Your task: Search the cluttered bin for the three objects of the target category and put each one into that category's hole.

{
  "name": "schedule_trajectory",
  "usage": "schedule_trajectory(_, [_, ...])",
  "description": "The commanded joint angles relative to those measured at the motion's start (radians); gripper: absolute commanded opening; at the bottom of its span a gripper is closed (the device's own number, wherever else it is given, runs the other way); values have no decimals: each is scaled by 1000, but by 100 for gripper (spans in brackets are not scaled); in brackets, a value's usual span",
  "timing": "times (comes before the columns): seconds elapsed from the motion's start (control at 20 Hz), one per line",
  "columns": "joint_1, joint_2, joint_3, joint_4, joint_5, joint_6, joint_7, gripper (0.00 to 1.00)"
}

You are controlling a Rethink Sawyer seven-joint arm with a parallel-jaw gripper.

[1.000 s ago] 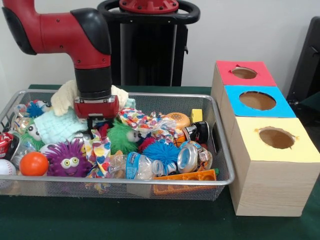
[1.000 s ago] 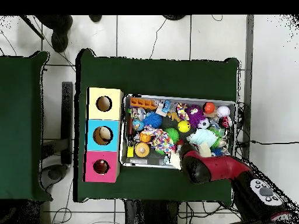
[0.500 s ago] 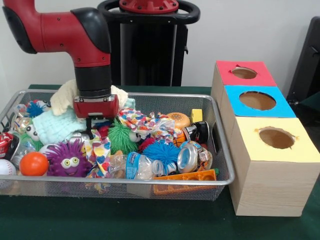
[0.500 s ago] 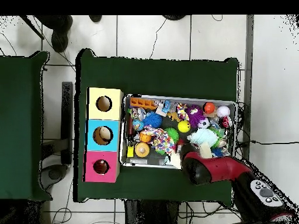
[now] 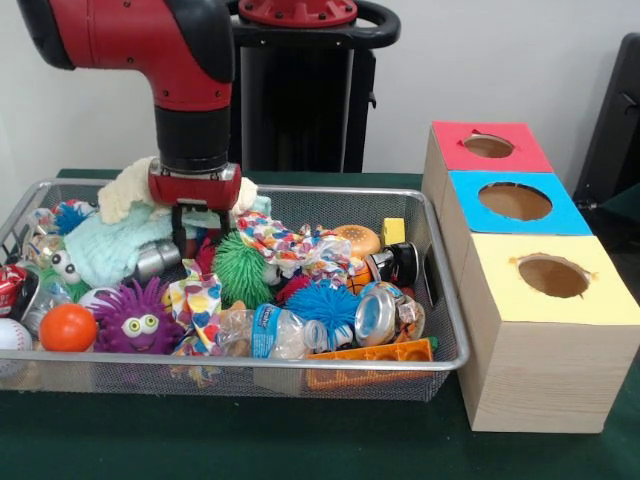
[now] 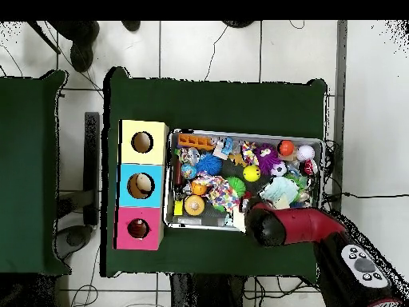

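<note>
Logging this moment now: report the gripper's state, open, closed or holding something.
Gripper: over the back of the wire bin, low beside the green spiky ball; whether it is open, shut or holding anything cannot be told.

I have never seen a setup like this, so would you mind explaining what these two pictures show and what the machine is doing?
It is a red and black robot arm with a gripper at its end. One picture looks across the table at it; the other looks straight down from above. On the green table sits a wire bin full of toys, cloths and bottles, such as an orange ball and a purple fuzzy toy. Beside it stands a wooden box with red, blue and yellow tops, each with a hole. The gripper hangs over the clutter; whether it holds anything is unclear.
</note>
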Motion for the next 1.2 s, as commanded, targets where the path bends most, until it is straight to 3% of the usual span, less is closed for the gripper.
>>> schedule_trajectory(0.05, [28,-82,-75,35,56,205,22,100])
schedule_trajectory(0.3, [77,-83,-93,49,84,163,98,100])
schedule_trajectory(0.6, [146,-29,-123,83,125,-4,213,100])
schedule_trajectory(0.8, [118,41,-84,155,185,-164,253,100])
schedule_trajectory(0.85, [84,71,-44,178,210,-204,255,100])
schedule_trajectory(1.05, [41,112,-8,228,256,-274,247,100])
schedule_trajectory(1.2, [49,123,-25,242,274,-308,227,100])
